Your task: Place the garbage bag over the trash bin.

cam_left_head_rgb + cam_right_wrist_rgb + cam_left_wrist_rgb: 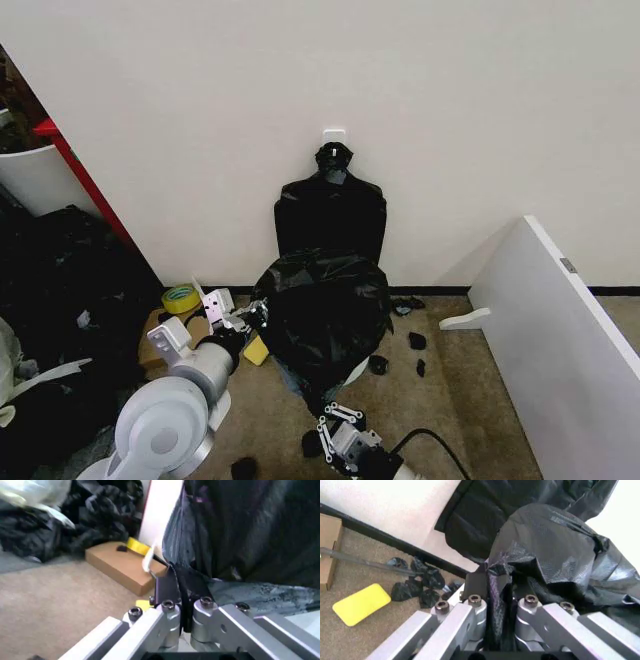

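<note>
The glossy black garbage bag [325, 305] is draped over the trash bin against the wall. Only a white sliver of the bin [356, 373] shows under the bag's lower right edge, and its pale rim [302, 624] shows in the right wrist view. My left gripper [256, 314] is at the bag's left side, shut on a fold of the film [498, 588]. Low at the front of the bag, my right gripper [334, 420] is shut on a thin edge of the same film [184, 590].
A flat bundle of black bags [330, 210] hangs on the wall behind. A cardboard box [158, 342], yellow tape roll [181, 298] and yellow sponge [256, 350] lie left. A white board [560, 340] leans at right. Black scraps [416, 341] dot the carpet.
</note>
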Motion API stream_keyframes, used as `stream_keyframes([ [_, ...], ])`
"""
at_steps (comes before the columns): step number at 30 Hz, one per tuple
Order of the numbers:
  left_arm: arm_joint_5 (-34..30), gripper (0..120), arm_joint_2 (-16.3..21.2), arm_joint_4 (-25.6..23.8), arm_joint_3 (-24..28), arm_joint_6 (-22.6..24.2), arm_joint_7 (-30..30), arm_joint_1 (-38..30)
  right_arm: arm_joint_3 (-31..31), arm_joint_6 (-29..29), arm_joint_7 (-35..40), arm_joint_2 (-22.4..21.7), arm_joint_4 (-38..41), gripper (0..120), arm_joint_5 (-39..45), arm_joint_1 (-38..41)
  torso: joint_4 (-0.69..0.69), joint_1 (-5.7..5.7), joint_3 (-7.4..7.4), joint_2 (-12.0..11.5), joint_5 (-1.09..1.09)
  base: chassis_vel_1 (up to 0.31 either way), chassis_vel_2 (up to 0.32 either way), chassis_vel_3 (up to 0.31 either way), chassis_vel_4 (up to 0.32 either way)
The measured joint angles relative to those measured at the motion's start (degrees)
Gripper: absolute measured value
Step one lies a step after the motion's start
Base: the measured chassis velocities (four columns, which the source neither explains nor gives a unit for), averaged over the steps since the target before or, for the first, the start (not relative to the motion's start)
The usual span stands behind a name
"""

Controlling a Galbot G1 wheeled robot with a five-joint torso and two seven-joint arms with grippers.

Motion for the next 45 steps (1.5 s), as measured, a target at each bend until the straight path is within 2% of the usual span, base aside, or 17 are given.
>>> stream_keyframes([
  [14, -0.2, 5, -0.6, 0.3, 0.2, 0.6, 0.1, 0.4, -2.1, 0.2, -0.4, 1.6, -3.5, 0, 0.7, -1.2, -0.01, 0.00, 0.00, 0.0, -0.01, 0.000, 0.000, 0.000, 0.000],
  [22, -0.1, 5, -0.3, 0.3, 0.0, 0.7, 0.6, 0.7, -1.6, 0.5, 0.4, 1.7, -2.8, 0, 0.9, -2.1, -0.01, 0.00, 0.00, 0.0, 0.00, 0.000, 0.000, 0.000, 0.000],
  [26, 0.5, 5, -0.4, 0.5, -0.1, 0.6, 1.0, 0.5, -0.2, 3.0, 1.2, 0.8, -2.0, 17, 0.8, -4.1, 0.00, 0.00, 0.00, 0.0, 0.00, 0.000, 0.000, 0.000, 0.000],
  [28, 0.6, 5, -0.4, 0.7, -0.2, 0.5, 1.1, 0.4, 0.1, 3.7, 1.3, 0.7, -1.9, 20, 0.8, -4.6, 0.00, 0.00, 0.00, 0.0, -0.02, 0.000, 0.000, 0.000, 0.000],
  [33, 1.1, 5, -0.5, 2.4, -0.4, -0.2, 1.1, -0.3, 1.5, 6.3, 2.9, 0.0, -1.1, 43, 0.5, -6.9, -0.01, 0.00, 0.00, 0.0, 0.00, 0.000, 0.000, 0.000, 0.000],
  [35, 1.2, 5, -0.4, 2.7, -0.5, -0.4, 1.3, -0.5, 1.7, 6.3, 3.3, -0.1, -0.9, 45, 0.6, -7.2, -0.01, 0.00, 0.00, 0.0, 0.00, 0.000, 0.000, 0.000, 0.000],
  [38, 5.2, 5, 0.0, 4.8, -0.6, -2.3, 4.0, -0.6, 2.9, 6.0, 5.1, -0.9, 1.0, 60, 2.3, -8.5, -0.01, 0.00, 0.00, 0.0, 0.00, 0.000, 0.000, 0.000, 0.000],
  [41, 7.9, 5, 0.1, 5.9, -0.4, -3.3, 5.6, -0.5, 3.3, 5.1, 6.2, -1.4, 2.5, 65, 3.7, -9.4, 0.00, 0.00, 0.00, 0.0, 0.00, 0.000, 0.000, 0.000, 0.000],
  [43, 11.7, 5, 0.1, 7.6, 0.3, -4.5, 7.4, -0.4, 3.9, 3.8, 7.6, -1.9, 4.6, 75, 5.9, -10.1, -0.01, 0.00, 0.00, 0.0, -0.01, 0.000, 0.000, 0.000, 0.000],
  [45, 13.8, 5, 0.0, 8.4, 0.7, -5.2, 8.5, -0.3, 4.3, 2.7, 8.4, -1.9, 5.9, 74, 7.7, -10.3, -0.01, 0.00, 0.00, 0.0, -0.01, 0.000, 0.000, 0.000, 0.000],
])
